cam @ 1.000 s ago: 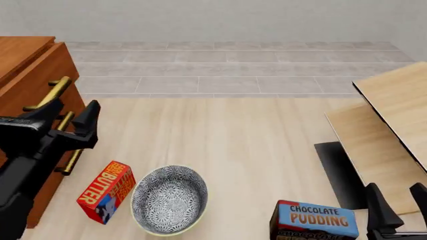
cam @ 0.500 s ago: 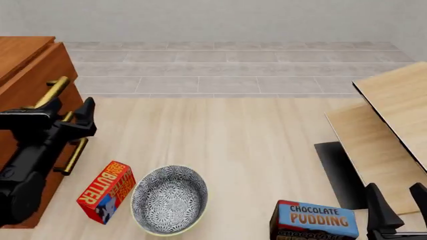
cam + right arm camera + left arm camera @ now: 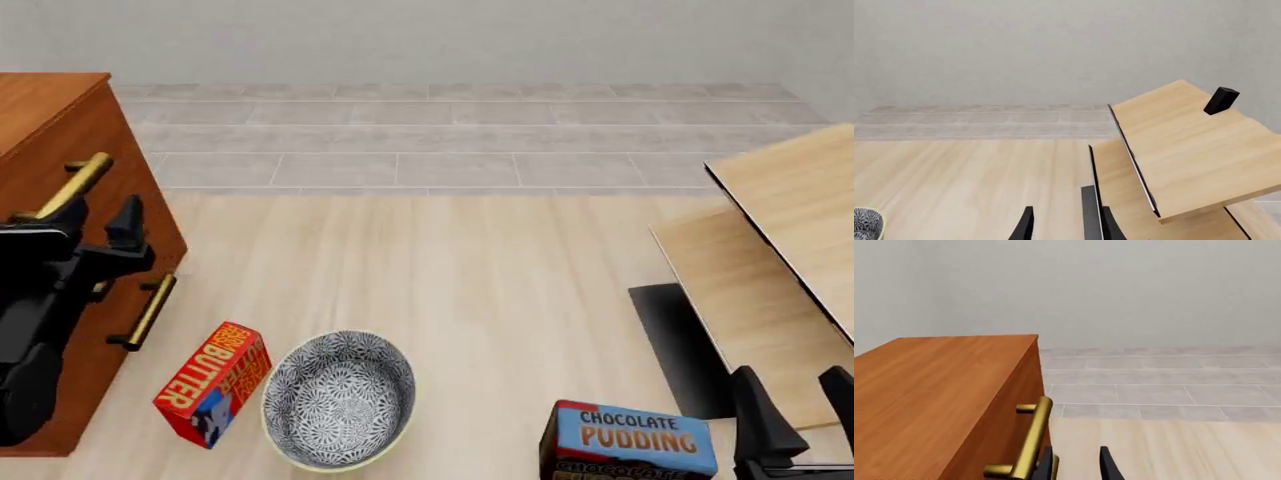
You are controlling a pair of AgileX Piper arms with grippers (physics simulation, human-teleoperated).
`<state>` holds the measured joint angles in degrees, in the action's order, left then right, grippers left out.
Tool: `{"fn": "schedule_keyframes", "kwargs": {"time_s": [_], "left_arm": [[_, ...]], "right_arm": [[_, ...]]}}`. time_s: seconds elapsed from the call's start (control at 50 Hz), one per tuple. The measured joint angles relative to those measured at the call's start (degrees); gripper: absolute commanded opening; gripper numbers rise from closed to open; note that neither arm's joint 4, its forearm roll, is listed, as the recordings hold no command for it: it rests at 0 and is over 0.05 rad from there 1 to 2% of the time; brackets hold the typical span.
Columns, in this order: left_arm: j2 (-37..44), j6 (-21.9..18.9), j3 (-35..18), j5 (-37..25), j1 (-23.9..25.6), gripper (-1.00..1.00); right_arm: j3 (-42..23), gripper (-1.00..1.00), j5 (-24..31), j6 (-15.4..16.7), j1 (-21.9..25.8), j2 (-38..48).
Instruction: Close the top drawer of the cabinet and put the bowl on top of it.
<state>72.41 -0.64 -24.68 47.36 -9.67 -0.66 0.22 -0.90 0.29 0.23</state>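
Left gripper (image 3: 100, 235) against top drawer (image 3: 80, 180)

The left arm came in from the near left and reached toward the far side, its dark body low along the left edge. Its tool (image 3: 91, 235) was raised with the two fingers spread apart and nothing between them. The right arm sat at the near right corner, where only its tool (image 3: 790, 400) showed, fingers pointing up, parted and empty.
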Motion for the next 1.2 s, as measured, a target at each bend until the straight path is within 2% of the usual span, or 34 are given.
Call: {"fn": "schedule_keyframes", "kwargs": {"time_s": [0.28, 0.48, 0.64, 0.88, 1.06, 1.2], "left_arm": [[-0.77, 1.20, 0.72, 0.17, -2.51, 1.00], [-5.83, 1.75, 2.34, -4.07, -1.89, 1.00], [-14.01, 2.05, 2.54, -12.28, -0.13, 1.00], [-27.73, -0.39, -1.80, -26.53, 3.82, 1.00], [-35.26, -2.76, -6.31, -37.36, 9.76, 1.00], [-38.20, -5.22, -10.79, -45.41, 15.47, 1.00]], "right_arm": [[-0.04, 1.00, 0.00, -0.16, -0.16, -0.05], [0.00, 1.00, -0.11, -0.36, -0.27, -0.06], [-0.08, 1.00, -0.10, -0.58, -0.46, -0.09], [-0.16, 1.00, -0.12, -0.88, -0.67, -0.12], [-0.07, 1.00, -0.23, -0.97, -0.72, -0.13], [-0.11, 1.00, -0.20, -1.00, -0.74, -0.13]]}}
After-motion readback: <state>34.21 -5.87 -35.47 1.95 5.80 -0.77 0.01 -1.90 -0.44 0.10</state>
